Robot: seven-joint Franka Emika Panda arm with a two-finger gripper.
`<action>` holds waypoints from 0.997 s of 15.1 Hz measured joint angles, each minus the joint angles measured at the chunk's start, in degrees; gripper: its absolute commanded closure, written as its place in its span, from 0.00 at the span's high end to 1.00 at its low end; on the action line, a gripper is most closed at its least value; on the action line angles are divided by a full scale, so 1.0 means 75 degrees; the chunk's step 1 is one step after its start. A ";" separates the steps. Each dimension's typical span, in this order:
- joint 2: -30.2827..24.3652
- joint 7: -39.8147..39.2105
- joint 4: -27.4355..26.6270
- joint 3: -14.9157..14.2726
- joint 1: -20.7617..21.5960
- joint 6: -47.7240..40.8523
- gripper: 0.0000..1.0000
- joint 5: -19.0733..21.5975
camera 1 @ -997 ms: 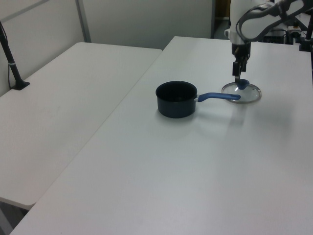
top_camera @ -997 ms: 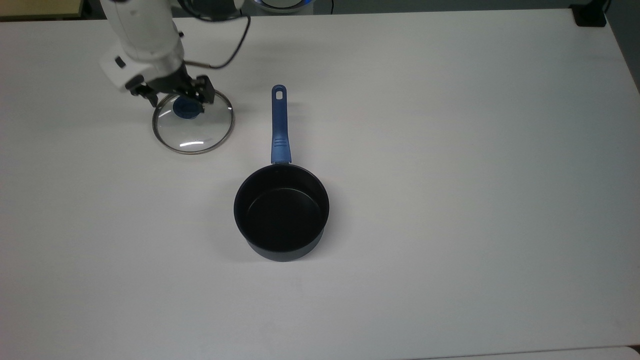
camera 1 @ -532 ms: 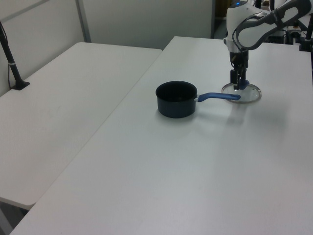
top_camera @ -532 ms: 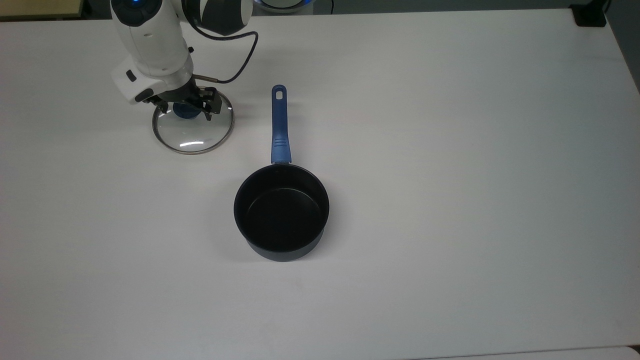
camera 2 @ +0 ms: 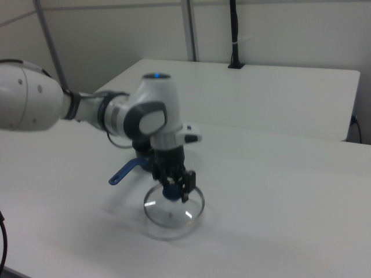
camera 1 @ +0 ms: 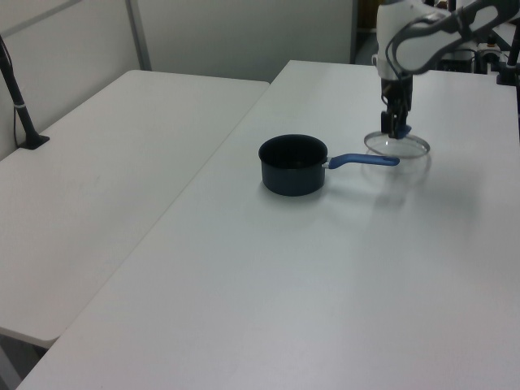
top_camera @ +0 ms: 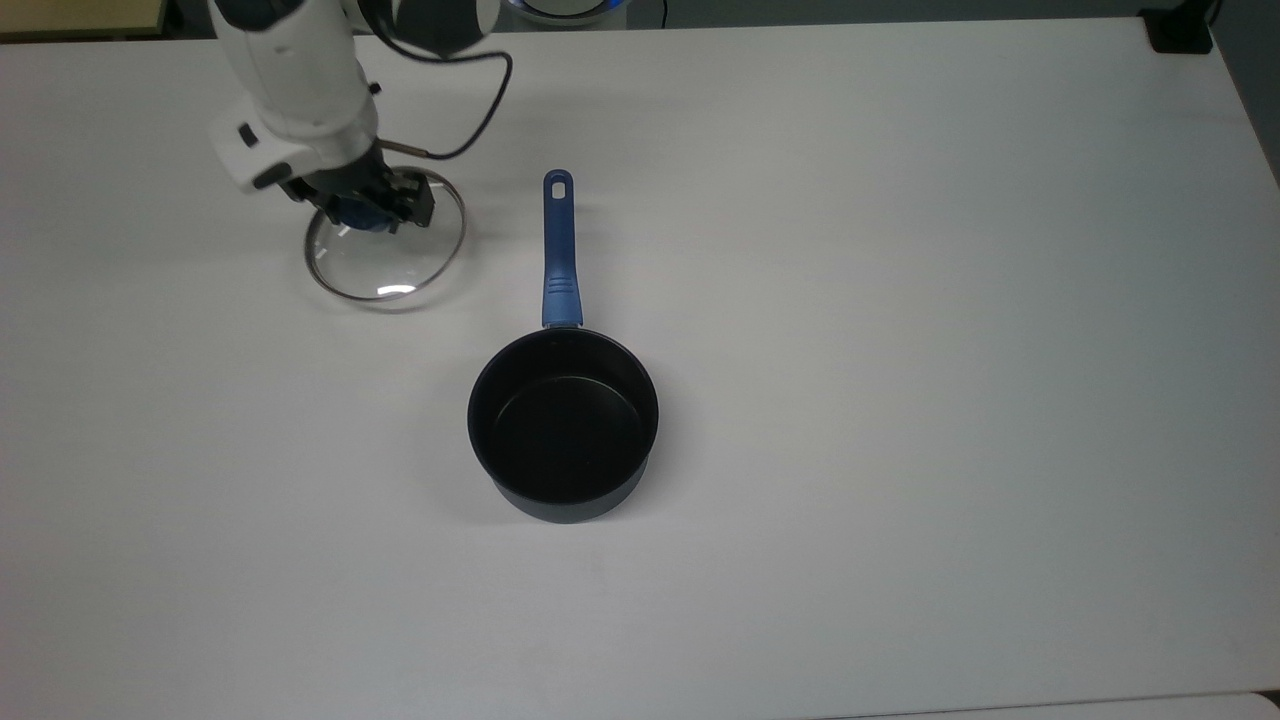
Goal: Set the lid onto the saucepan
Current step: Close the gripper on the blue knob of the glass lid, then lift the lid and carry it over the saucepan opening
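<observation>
A: Where is the lid (top_camera: 385,246) found, and is it held?

B: It is seen at the top view's upper left, well apart from the saucepan (top_camera: 563,424). Its blue knob (camera 2: 170,193) is clamped between the fingers of the gripper (top_camera: 366,209), which are drawn in tight against it. In the left view the glass disc appears to hang just clear of the table (top_camera: 900,300), with a faint shadow beneath it, so the lift is judged to be under way.

A: And the saucepan?

B: It is set upright near the table's middle, its black inside open and unobstructed. Its blue handle (top_camera: 559,250) is pointed toward the top view's upper edge and lies between the lid and the pan's bowl in the left view.

A: How should this step be done well?

B: The lid should be raised high enough that its metal rim is carried over the handle and the pan's wall without a knock. It should be kept level, since a disc gripped only by its knob can swing. It should be centred over the bowl before being lowered, so the rim is seated all round.
</observation>
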 measured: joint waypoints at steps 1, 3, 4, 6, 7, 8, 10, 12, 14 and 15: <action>-0.0047 0.0012 0.0368 0.0001 0.0000 -0.0360 0.38 0.0001; -0.0109 0.0017 0.1292 0.0024 0.0011 -0.0990 0.38 0.0074; -0.0127 0.0035 0.1790 0.0040 0.0039 -0.1197 0.38 0.0234; -0.0093 0.0405 0.2551 0.0065 0.0171 -0.1345 0.38 0.0644; 0.0004 0.0753 0.2821 0.0089 0.0277 -0.1345 0.38 0.0740; 0.0165 0.1165 0.3113 0.0120 0.0432 -0.1345 0.38 0.0776; 0.0651 0.2003 0.3728 0.0168 0.0849 -0.1344 0.38 0.0780; 0.1229 0.2694 0.4295 0.0181 0.1315 -0.1342 0.38 0.0780; 0.1758 0.3300 0.4723 0.0173 0.1710 -0.1318 0.39 0.0779; 0.1979 0.3551 0.4894 0.0162 0.1859 -0.1301 0.39 0.0779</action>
